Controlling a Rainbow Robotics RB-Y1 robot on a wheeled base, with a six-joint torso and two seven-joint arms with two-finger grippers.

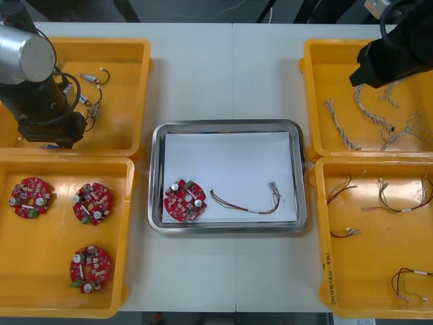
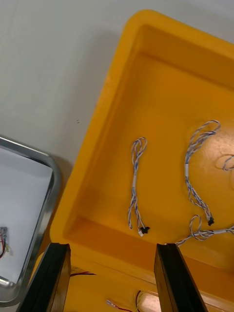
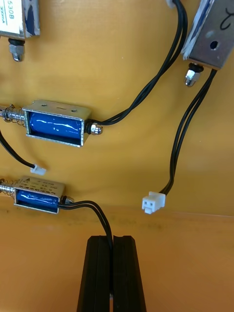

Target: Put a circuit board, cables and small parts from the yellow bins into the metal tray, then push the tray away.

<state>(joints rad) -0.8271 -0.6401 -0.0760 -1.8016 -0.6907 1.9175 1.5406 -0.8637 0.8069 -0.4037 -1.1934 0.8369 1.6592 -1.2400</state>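
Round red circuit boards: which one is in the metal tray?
The round red circuit board on the white inside of the metal tray, beside a red and yellow cable. The other three lie in the near left yellow bin.

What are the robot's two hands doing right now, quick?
Left hand: closed on the black cable of a small metal part.
Right hand: open, holding nothing, above a yellow bin of twisted cables.
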